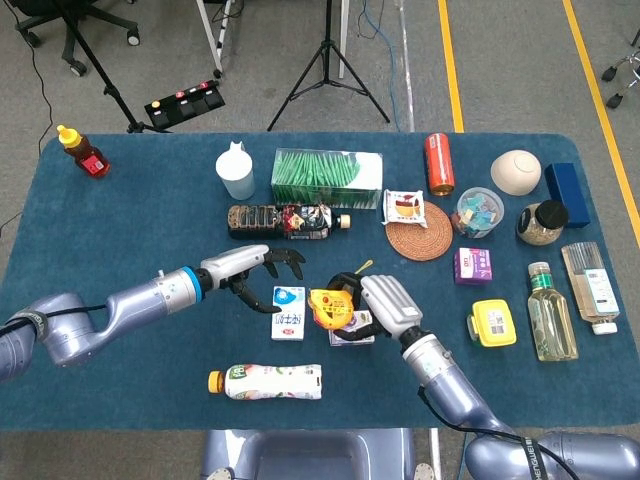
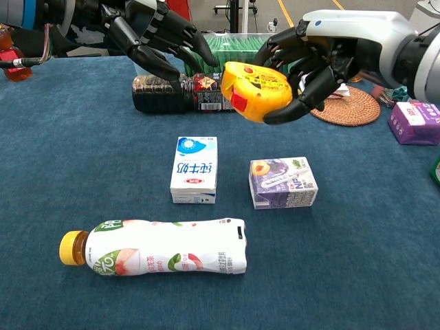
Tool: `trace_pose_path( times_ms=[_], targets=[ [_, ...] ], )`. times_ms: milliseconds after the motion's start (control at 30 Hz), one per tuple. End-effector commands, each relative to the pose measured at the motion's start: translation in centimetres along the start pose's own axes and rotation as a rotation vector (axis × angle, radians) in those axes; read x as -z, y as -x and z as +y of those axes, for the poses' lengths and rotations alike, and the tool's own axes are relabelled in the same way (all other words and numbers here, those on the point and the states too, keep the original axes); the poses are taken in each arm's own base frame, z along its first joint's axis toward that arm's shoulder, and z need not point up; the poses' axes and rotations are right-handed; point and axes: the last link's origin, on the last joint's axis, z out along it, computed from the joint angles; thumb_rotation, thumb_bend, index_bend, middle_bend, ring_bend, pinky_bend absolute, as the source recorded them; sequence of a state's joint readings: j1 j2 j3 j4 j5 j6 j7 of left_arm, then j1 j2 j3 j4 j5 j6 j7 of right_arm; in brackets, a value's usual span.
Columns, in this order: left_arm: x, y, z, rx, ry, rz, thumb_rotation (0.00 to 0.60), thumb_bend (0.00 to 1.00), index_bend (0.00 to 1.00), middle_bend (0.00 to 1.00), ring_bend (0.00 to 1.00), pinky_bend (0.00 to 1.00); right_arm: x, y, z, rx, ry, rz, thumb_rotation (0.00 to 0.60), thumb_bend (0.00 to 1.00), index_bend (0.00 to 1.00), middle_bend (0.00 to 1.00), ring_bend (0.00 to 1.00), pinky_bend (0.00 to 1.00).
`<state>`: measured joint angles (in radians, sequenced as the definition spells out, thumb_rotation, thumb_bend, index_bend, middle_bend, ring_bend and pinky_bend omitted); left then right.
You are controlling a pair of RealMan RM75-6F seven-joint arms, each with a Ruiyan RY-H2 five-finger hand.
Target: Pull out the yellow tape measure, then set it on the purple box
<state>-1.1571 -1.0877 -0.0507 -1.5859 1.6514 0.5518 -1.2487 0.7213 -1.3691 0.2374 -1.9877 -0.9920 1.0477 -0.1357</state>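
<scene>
Chest view: tape measure (image 2: 257, 91) within right robot hand (image 2: 309, 58).

Five bottles (image 1: 266, 381), three small cartons (image 1: 288, 311), one tape measure (image 1: 326, 307).

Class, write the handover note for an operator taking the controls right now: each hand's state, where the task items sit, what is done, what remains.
Right hand: holds the yellow tape measure in the air, above the table.
Left hand: holds nothing, fingers apart, beside the tape measure.
Purple box: on the table below the tape measure, right of the blue-and-white milk carton.
Done: tape measure picked up.
Left: no blade shows yet; pull it out, then set the tape measure on the purple box.
</scene>
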Motion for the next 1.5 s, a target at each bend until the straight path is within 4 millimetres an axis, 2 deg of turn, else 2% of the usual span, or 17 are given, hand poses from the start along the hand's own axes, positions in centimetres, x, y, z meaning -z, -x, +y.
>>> trace_pose_path(
  times_ms=[33,167,1500],
  targets=[
    [-0.2,-0.1,-0.1,0.002,0.002,-0.007,0.6,0.22,0.27,0.13,0.1,0.26,0.0,0.1,-0.1,0.0,-0.005,-0.005,0.6,0.28,0.58,0.5,0.57,0.67],
    [-0.5,0.0,0.0,0.011,0.01,-0.018,0.6,0.24,0.27,0.12,0.1,0.26,0.0,0.3,-0.2,-0.002,-0.012,-0.012,0.6,0.28,0.58,0.5,0.57,0.67],
    [-1.7,0.3,-0.5,0.058,0.027,-0.073,0.6,0.24,0.27,0.12,0.1,0.26,-1.5,0.7,-0.3,-0.044,0.007,-0.014,0.6,0.28,0.58,0.5,0.57,0.67]
  ],
)
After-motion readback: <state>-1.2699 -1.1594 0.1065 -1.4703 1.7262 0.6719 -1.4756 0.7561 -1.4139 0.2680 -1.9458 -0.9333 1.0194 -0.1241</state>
